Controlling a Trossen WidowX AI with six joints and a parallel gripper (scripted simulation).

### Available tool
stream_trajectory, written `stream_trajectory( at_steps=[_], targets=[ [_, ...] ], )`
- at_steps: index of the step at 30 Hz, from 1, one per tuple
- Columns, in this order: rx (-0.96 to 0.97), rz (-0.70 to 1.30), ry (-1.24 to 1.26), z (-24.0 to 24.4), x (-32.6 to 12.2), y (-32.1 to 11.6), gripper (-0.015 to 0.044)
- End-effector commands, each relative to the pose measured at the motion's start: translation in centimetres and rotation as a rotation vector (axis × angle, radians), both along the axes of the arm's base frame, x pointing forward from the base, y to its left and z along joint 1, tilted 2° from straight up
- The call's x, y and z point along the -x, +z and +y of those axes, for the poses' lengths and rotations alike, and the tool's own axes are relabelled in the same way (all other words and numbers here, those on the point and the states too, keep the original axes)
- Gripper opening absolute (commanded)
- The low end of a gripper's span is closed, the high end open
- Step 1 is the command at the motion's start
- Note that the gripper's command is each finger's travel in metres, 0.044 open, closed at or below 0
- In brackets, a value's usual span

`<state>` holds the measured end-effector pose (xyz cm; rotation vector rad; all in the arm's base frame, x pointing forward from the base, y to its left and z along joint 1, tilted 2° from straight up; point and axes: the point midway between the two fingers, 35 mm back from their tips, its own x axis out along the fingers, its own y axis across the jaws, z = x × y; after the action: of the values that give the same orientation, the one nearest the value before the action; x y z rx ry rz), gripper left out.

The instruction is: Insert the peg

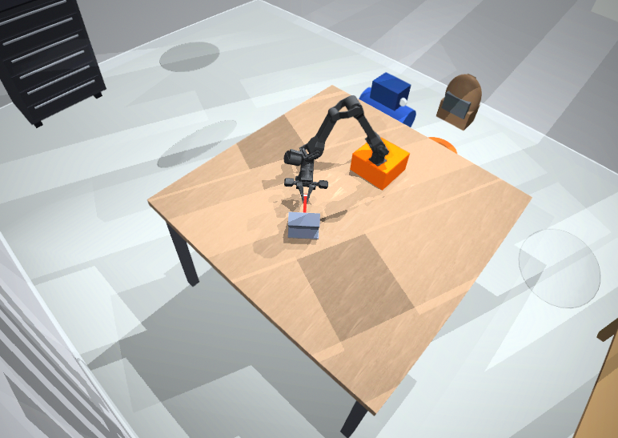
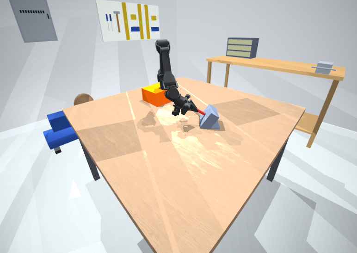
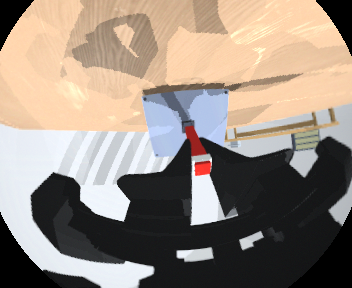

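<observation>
The gripper (image 2: 193, 107) is clamped on the red peg (image 3: 196, 147), whose tip meets the face of the sloped panel (image 2: 210, 118) on the bench (image 2: 190, 169). If the push drifts off the hole's axis, the peg could jam at the rim or shove the panel along. The hole is partly masked by the peg, so insertion depth is, I think, impossible to read.

A square, light wooden table (image 1: 391, 273) on dark legs carries two things directly. An orange rectangular block (image 1: 380, 162), bearing the black arm's foot, sits toward the table's far side. A small grey-blue wedge-shaped panel (image 1: 303, 226) with a sloped face rests near the middle, well apart from the block. Patches of shadow cross the wood.
</observation>
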<state>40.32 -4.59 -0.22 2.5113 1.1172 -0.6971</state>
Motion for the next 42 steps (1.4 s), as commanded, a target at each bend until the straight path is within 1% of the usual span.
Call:
stream_trajectory(
  at_steps=[1,42],
  targets=[
    [-0.006,0.013,-0.002,0.17,0.15,-0.38,0.0],
    [-0.007,0.012,-0.002,0.58,-0.83,-0.89,0.0]
  ],
)
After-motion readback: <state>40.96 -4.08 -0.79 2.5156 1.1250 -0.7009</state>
